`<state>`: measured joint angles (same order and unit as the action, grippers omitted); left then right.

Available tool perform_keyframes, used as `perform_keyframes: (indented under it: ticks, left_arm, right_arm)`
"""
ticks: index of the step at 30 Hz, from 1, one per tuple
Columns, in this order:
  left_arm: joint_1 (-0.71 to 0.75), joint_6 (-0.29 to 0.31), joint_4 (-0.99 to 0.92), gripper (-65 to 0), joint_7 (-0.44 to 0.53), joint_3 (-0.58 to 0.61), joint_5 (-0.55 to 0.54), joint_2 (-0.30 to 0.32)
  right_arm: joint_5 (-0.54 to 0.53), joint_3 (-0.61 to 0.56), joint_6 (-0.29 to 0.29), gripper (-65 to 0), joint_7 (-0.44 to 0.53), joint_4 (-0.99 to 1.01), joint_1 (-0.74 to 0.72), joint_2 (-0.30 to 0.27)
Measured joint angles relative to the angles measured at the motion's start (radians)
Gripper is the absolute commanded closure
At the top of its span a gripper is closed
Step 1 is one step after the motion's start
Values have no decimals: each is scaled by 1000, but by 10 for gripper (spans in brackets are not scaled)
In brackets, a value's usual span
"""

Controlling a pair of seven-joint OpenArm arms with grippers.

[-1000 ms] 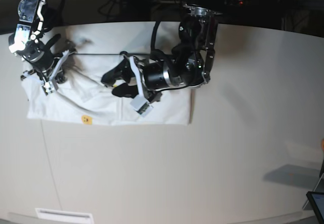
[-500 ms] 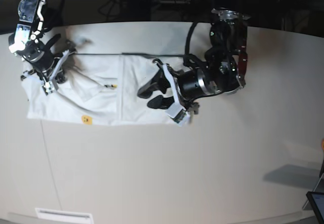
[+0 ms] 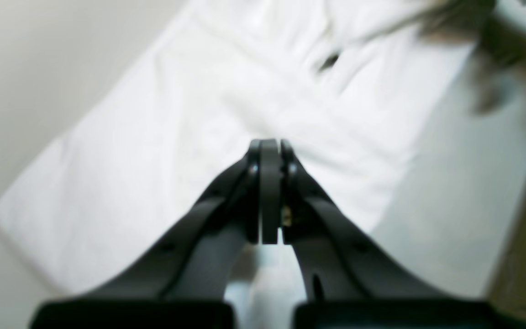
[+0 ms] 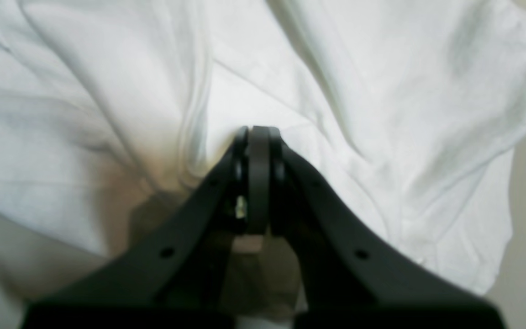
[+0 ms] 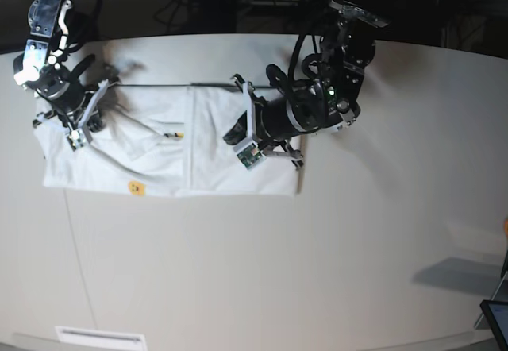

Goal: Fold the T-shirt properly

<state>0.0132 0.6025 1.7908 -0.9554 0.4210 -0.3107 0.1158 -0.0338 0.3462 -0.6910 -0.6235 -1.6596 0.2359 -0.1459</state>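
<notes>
The T-shirt (image 5: 171, 148) lies as a folded strip on the table (image 5: 357, 232). Right gripper (image 4: 253, 137) pinches its end; left gripper (image 3: 270, 151) hovers closed, empty. Probably needs a fresh grab for the next fold.

Both arms black with silver-grey metal joints. Left arm (image 5: 317, 101): thick black cable looping off it, white-edged fingers. Right arm (image 5: 49, 41): white plates along the links. Wrist views: matte black curved jaws, small round holes.
</notes>
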Motion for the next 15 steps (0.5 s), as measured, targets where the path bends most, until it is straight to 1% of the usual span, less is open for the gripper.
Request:
perform_keyframes:
  ticks: [4,7,8,10,13,15]
  left_arm:
    - [20,-1,-22,0,0,-4,203,-26]
    - [30,0,-62,0,11,-4,284,-50]
    - [35,0,-77,0,28,-4,304,-56]
    - [36,-1,-111,0,102,-4,310,-56]
    - [31,-6,-173,0,182,-10,294,-57]
    - [31,-17,-189,0,198,-11,282,-58]
  right_arm:
    - [0,0,1,-9,0,0,0,0]
    - [0,0,0,-9,1,0,0,0]
    - [0,0,0,-9,1,0,1,0]
    - [0,0,2,-9,3,0,3,0]
    - [0,0,3,-9,3,0,3,0]
    - [0,0,3,-9,2,0,3,0]
